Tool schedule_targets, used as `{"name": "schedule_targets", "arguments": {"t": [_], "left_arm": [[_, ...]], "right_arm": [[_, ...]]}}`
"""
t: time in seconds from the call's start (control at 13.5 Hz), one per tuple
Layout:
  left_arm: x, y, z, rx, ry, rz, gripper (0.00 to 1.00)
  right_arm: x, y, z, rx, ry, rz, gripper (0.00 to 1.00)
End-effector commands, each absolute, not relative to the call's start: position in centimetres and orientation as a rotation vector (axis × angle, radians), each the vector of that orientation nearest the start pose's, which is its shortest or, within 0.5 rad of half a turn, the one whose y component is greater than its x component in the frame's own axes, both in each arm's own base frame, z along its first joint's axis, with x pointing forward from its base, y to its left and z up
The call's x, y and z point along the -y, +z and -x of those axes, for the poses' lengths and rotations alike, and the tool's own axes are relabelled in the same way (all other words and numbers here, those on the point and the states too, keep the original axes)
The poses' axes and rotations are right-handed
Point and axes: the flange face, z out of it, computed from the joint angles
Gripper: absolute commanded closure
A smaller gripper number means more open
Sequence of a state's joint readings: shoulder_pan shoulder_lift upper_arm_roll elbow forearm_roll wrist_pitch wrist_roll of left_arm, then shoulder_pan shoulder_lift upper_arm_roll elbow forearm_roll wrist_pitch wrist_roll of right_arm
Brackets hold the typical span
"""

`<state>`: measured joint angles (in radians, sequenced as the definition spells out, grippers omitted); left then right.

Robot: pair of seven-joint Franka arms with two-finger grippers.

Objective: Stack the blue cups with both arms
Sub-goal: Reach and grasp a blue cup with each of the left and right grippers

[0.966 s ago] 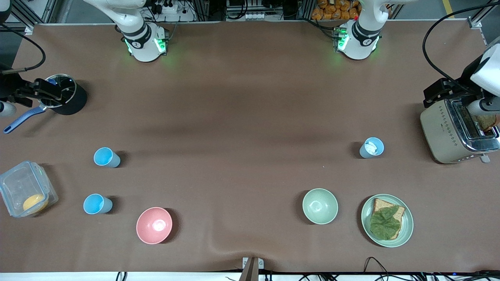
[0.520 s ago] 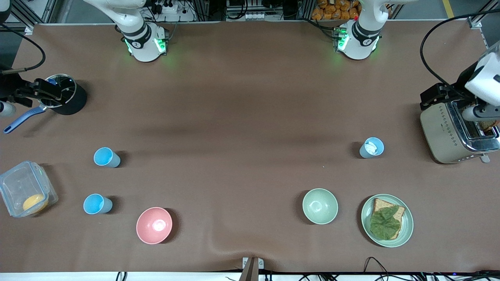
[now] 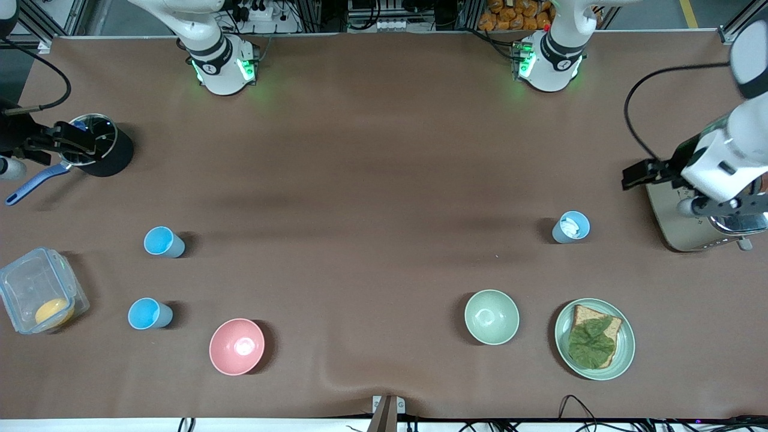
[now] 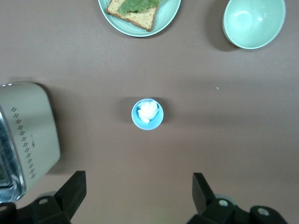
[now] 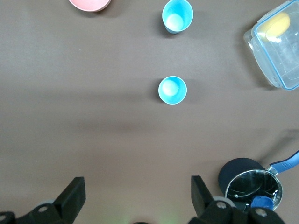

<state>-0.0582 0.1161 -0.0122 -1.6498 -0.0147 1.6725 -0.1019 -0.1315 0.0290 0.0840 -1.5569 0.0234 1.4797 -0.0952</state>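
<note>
Now, two empty blue cups (image 3: 150, 314) (image 3: 163, 242) nearest, toward the right arm's end; third blue cup (image 3: 570, 227), something white inside, beside toaster (image 3: 678, 222); left gripper (image 4: 135, 198) and right gripper (image 5: 135, 198) both spread wide, high over table; best descend centred, straddling one rim.

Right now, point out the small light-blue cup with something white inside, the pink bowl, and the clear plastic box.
light-blue cup with white inside (image 3: 572, 227): front view, its rim.
pink bowl (image 3: 236, 346): front view, inner floor.
clear plastic box (image 3: 37, 290): front view, its see-through middle.
</note>
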Motion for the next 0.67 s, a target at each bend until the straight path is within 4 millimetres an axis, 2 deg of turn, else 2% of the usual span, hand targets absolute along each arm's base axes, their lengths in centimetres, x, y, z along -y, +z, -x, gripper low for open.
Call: {"name": "schedule_targets", "arguments": {"t": [0.0, 0.15, 0.3, 0.37, 0.45, 0.59], "left_arm": [[3.9, 48.3, -57.5, 0.07, 0.103, 3.165, 0.0], [4.2, 44.3, -57.3, 0.066, 0.069, 3.166, 0.0], [4.2, 39.9, -56.7, 0.057, 0.016, 3.168, 0.0], [4.3, 37.4, -56.3, 0.047, -0.011, 3.167, 0.0], [4.3, 35.0, -55.9, 0.042, -0.007, 3.167, 0.0], [4.1, 31.7, -56.1, 0.035, 0.036, 3.16, 0.0]], "right_arm": [[3.1, 59.2, -55.9, 0.07, 0.214, 3.094, 0.0], [4.8, 57.1, -56.9, 0.011, 0.256, 3.078, 0.0], [5.2, 55.8, -57.4, 0.026, 0.291, 3.075, 0.0], [5.5, 53.8, -57.7, 0.019, 0.355, 3.065, 0.0], [6.5, 50.6, -58.5, -0.003, 0.432, 3.046, 0.0], [7.6, 45.8, -60.6, -0.021, 0.45, 3.038, 0.0]]}}
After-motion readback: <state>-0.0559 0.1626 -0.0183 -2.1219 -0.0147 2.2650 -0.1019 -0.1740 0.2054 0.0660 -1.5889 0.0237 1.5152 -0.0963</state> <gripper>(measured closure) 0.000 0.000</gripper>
